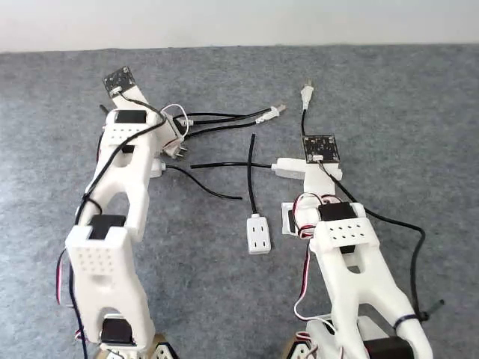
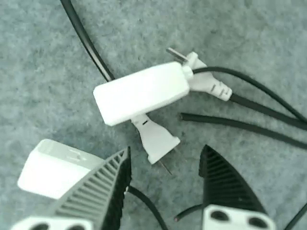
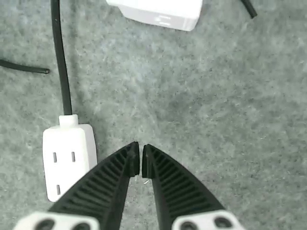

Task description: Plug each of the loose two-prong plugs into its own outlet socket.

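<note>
Two-prong plug (image 2: 156, 139) lies under the wide-spread, empty left gripper (image 2: 166, 150); better to pinch its body squarely. Right gripper (image 3: 140, 146) is closed, empty.

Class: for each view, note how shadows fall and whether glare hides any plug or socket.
High view: even light, faint shadows beside the white plastic outlet strip. Left wrist view: the white box-shaped socket block throws a soft shadow on the grey carpet. Right wrist view: no glare on the strip's slots; a dim carpet patch ahead of the right end effector.
</note>
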Robot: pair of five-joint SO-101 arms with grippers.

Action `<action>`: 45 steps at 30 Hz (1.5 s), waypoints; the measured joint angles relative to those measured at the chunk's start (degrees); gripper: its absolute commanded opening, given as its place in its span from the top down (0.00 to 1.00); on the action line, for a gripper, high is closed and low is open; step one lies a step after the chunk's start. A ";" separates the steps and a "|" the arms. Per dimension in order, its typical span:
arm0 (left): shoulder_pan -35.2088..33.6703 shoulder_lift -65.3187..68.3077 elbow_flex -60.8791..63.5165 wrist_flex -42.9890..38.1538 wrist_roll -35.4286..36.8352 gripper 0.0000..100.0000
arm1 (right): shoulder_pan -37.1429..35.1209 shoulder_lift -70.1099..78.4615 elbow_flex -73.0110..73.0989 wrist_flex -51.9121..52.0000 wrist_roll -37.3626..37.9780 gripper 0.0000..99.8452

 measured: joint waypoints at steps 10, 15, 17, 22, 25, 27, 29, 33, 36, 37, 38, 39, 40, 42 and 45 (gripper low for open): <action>0.00 21.19 -26.55 11.60 2.02 0.78 | 0.09 0.00 0.00 0.00 0.00 0.99; 0.09 30.59 -43.52 20.75 2.02 0.78 | 0.00 0.00 0.00 0.00 0.00 0.99; 0.09 34.11 -49.93 23.74 2.11 0.82 | 0.00 0.00 0.00 0.00 0.00 0.99; 0.18 41.67 -64.79 29.71 2.29 0.99 | 0.00 0.00 0.00 0.00 0.00 0.99; 0.35 44.92 -71.47 32.09 2.29 0.99 | 0.00 0.00 0.00 0.00 0.00 0.99; 0.35 46.24 -74.90 33.32 2.29 0.99 | 0.00 0.00 0.00 0.00 0.00 0.99; 0.35 46.59 -76.13 33.85 2.29 0.99 | 0.00 0.00 0.00 0.00 0.00 0.99; 0.35 46.59 -76.31 33.93 2.29 0.99 | 0.00 0.00 0.00 0.00 0.00 0.99; 0.35 45.19 -76.31 34.20 1.85 0.99 | 0.00 0.00 0.00 0.00 0.00 0.99; 0.26 44.13 -76.31 34.20 0.70 0.99 | 0.00 0.00 0.00 0.00 0.00 0.99; 0.26 43.25 -76.31 34.29 -0.70 0.99 | 0.00 0.00 0.00 0.00 0.00 0.99; 0.26 42.11 -76.31 34.29 -2.29 0.99 | 0.00 0.00 0.00 0.00 0.00 0.99; 0.26 40.97 -76.13 34.29 -3.60 0.99 | 0.00 0.00 0.00 0.00 0.00 0.99; 0.26 38.24 -73.58 34.29 -4.92 0.99 | 0.00 0.00 0.00 0.00 0.00 0.99; 0.18 33.23 -66.46 34.29 -5.63 0.99 | 0.00 0.00 0.00 -0.70 0.00 0.99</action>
